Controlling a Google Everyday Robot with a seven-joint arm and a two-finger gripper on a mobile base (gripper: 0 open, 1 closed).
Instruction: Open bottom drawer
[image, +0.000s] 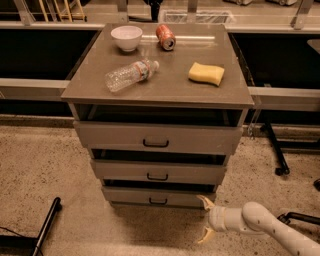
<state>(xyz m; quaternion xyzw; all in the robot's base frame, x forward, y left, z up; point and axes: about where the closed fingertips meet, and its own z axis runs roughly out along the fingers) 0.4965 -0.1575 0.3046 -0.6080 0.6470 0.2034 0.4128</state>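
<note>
the gripper (205, 219) hangs just near-right of the bottom drawer (130, 196), lowest in the cabinet (100, 90), its claw spread wide and empty. the handle (158, 201) looks ungrasped, so reaching it and pulling are still to do.

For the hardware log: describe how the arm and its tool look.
The arm is a smooth, rounded, off-white tube with no cables showing on it. The tool, low to the right of the bottom drawer, has a pale cylindrical wrist and two tapered, cream-coloured fingers.
</note>
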